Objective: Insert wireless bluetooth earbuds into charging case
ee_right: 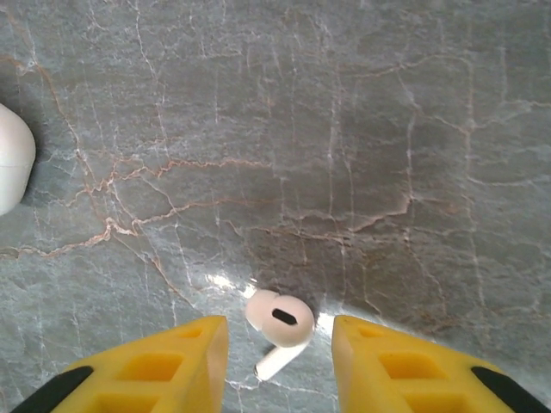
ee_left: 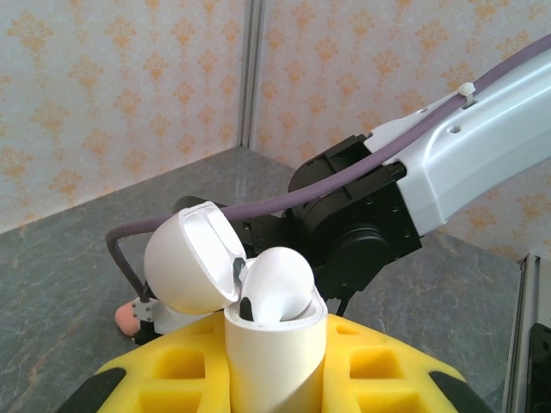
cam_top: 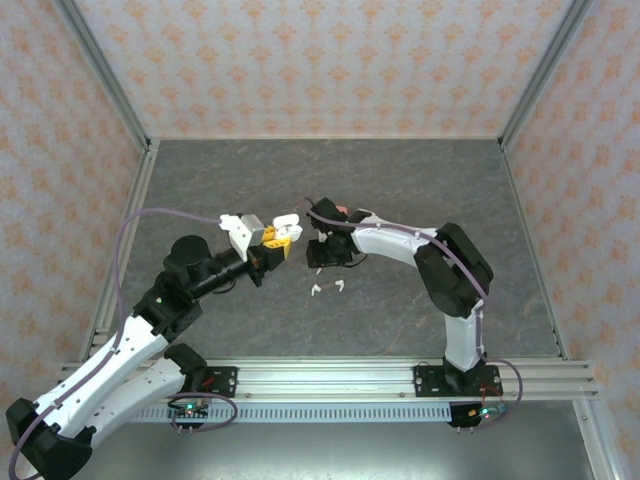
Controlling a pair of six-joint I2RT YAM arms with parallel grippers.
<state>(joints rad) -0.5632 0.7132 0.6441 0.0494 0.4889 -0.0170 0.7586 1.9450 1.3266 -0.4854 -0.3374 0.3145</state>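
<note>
Straddling the earbud (ee_right: 280,320) with spread fingers, the right gripper (ee_right: 277,346) likely needed a centred pinch, while the left gripper (ee_left: 275,383) clamped the open charging case (ee_left: 277,297).

Mid-table, grippers side by side.
Raised off the table (cam_top: 400,180), charging case (ee_left: 250,301) clamped in left gripper (cam_top: 280,236), lid tipped left; just right of it, right gripper (ee_right: 277,344) low over the table, earbud (ee_right: 280,317) lying between its parted fingers; two more earbuds (cam_top: 318,291) nearer the bases.
</note>
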